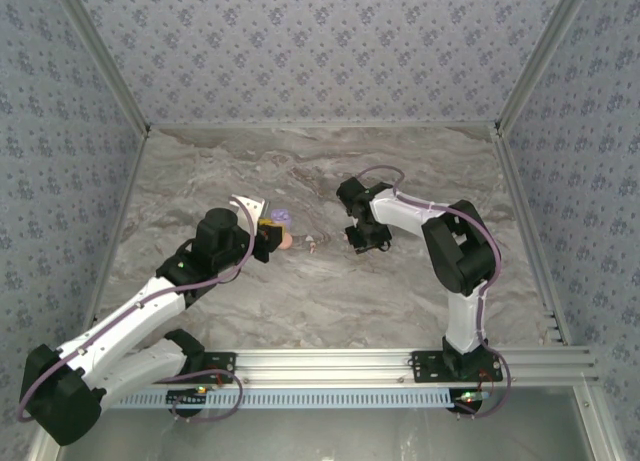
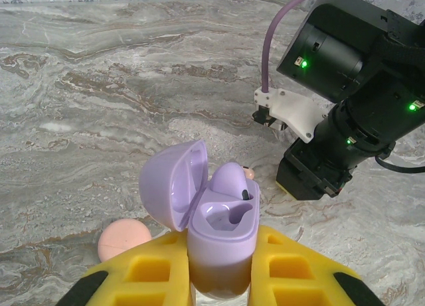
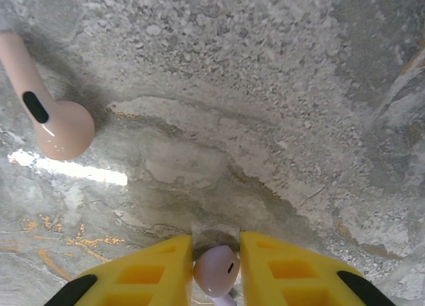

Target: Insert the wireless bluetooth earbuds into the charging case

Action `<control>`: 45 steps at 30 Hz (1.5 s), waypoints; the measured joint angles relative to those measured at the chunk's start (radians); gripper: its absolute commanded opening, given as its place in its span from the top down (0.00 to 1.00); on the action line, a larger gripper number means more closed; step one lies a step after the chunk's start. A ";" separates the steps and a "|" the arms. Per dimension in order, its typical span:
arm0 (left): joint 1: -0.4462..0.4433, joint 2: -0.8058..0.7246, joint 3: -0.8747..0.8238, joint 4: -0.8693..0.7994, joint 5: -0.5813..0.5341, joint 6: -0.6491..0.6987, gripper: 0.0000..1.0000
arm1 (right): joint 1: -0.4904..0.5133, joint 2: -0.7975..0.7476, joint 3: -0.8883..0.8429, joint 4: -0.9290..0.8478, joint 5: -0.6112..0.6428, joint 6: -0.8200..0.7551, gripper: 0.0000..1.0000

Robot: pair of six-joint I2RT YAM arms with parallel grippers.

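My left gripper (image 2: 219, 243) is shut on a lilac charging case (image 2: 222, 233), held upright above the table with its lid (image 2: 171, 183) swung open to the left. One lilac earbud (image 2: 230, 180) sits in the far socket; the near socket is empty. From above, the case (image 1: 283, 217) shows at the left gripper (image 1: 268, 236) near the table's middle. My right gripper (image 3: 216, 238) is down at the table, its yellow fingers closing on a second lilac earbud (image 3: 217, 269). The right gripper (image 1: 362, 243) stands a short way right of the case.
A pale pink earbud (image 3: 56, 117) lies on the marble ahead and left of the right gripper. A round pink case (image 2: 123, 239) rests on the table left of the held case. The right arm's black wrist (image 2: 339, 120) is close by on the right.
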 measured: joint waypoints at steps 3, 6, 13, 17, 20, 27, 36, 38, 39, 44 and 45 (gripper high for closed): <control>0.000 0.000 0.000 0.000 0.000 0.000 0.87 | -0.007 0.000 -0.001 0.000 -0.008 0.007 0.76; 0.000 0.000 -0.004 0.004 0.000 0.000 0.87 | -0.019 -0.006 -0.009 0.008 -0.025 0.019 0.76; 0.000 0.000 -0.009 0.004 0.000 0.000 0.87 | -0.062 -0.040 -0.053 0.048 -0.059 0.044 0.76; -0.002 0.005 -0.011 0.016 0.005 0.000 0.87 | -0.098 -0.079 -0.108 0.099 -0.100 0.055 0.76; -0.012 0.026 -0.016 0.039 0.013 -0.005 0.87 | -0.132 -0.108 -0.151 0.130 -0.136 0.058 0.77; -0.061 0.130 -0.028 0.134 0.020 -0.029 0.88 | -0.179 -0.147 -0.204 0.189 -0.219 0.068 0.78; -0.115 0.314 -0.037 0.314 0.019 -0.095 0.90 | -0.208 -0.224 -0.248 0.259 -0.325 0.090 0.78; -0.124 0.348 -0.037 0.349 0.016 -0.111 0.89 | -0.208 -0.246 -0.249 0.276 -0.352 0.096 0.78; -0.126 0.361 -0.037 0.365 0.014 -0.119 0.89 | -0.209 -0.258 -0.249 0.285 -0.366 0.098 0.78; -0.129 0.414 -0.037 0.445 0.006 -0.155 0.89 | -0.216 -0.304 -0.249 0.324 -0.435 0.111 0.78; -0.130 0.423 -0.037 0.460 0.004 -0.160 0.89 | -0.216 -0.312 -0.249 0.331 -0.446 0.115 0.78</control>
